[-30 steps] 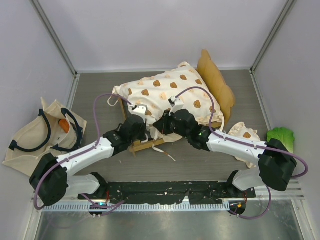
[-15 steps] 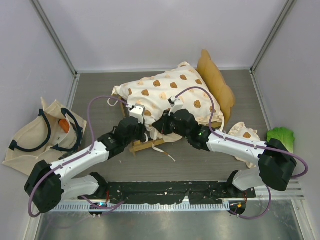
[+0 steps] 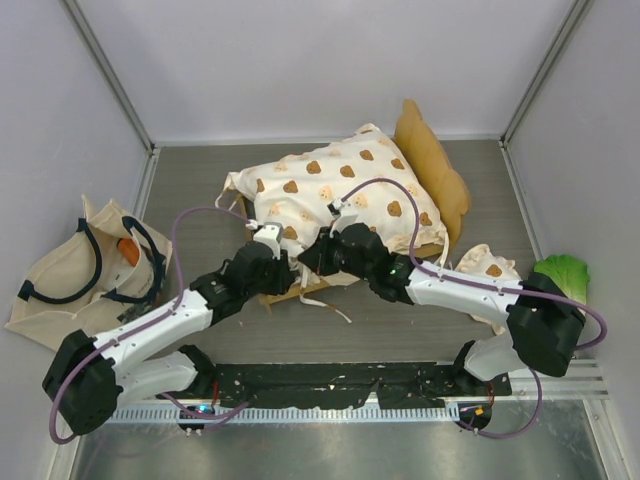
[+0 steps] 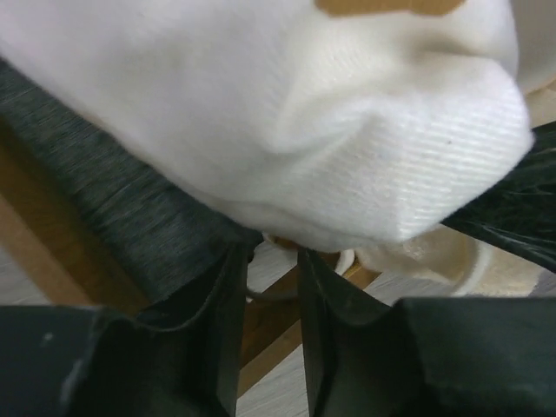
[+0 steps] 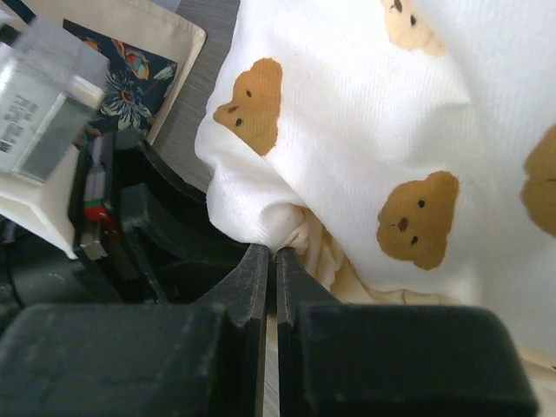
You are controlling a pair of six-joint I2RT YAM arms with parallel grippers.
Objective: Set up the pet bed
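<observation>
Looks well along; finds the pet bed [image 3: 436, 180] at the centre of the top view on the tabletop [image 3: 200, 190], bear-print cushion [image 3: 320, 185] already on it but puffed up and overhanging the near rail; shows the right pincer [image 5: 271, 254] pressed together on a fold at the cushion's near-left corner; shows the left pincer [image 4: 271, 261] slightly spread just under that corner, gripping nothing; probably leaves tucking the corner flat, perhaps also placing the small pillow [image 3: 487, 272] lying right of centre.

Both arms converge forward; left fingers [image 4: 221, 330] narrowly parted, right fingers [image 5: 252, 300] pressed together.
</observation>
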